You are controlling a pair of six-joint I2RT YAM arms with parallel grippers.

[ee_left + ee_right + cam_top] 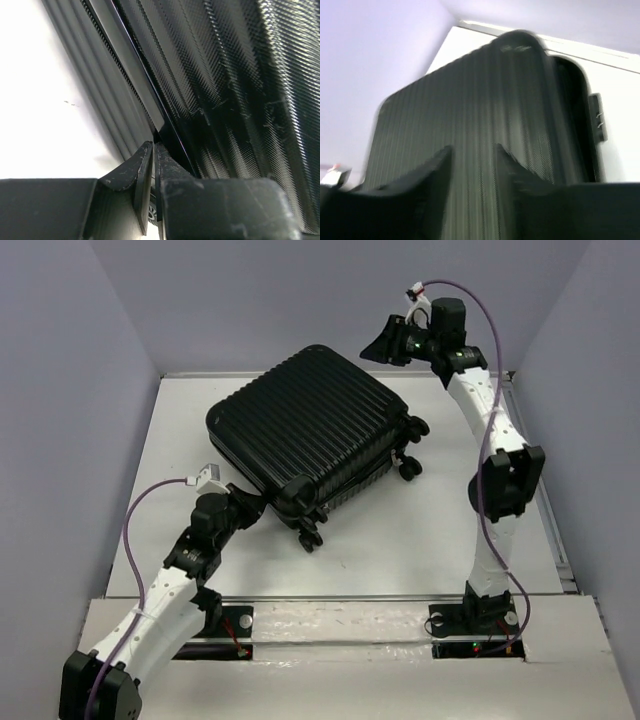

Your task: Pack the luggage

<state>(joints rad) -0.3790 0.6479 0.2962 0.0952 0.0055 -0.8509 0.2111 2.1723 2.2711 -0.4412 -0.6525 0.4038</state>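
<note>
The luggage (300, 425) is a black ribbed hard-shell suitcase lying flat and closed on the white table (420, 540), turned at an angle, with its caster wheels (410, 468) toward the near right. My left gripper (256, 507) is at its near-left edge. In the left wrist view its jaws (154, 146) are pressed almost together, tips touching the zipper seam of the shell (225, 100); I see nothing clearly held between them. My right gripper (380, 345) hovers open above the far right corner. The right wrist view is blurred, its gripper (472, 147) over the ribbed lid (470, 85).
Grey-lilac walls close in the table at the back and both sides. A metal rail (545, 510) runs along the table's right edge. A raised ledge (340, 615) with both arm bases crosses the near edge. The wheels (310, 537) stick out toward the near right.
</note>
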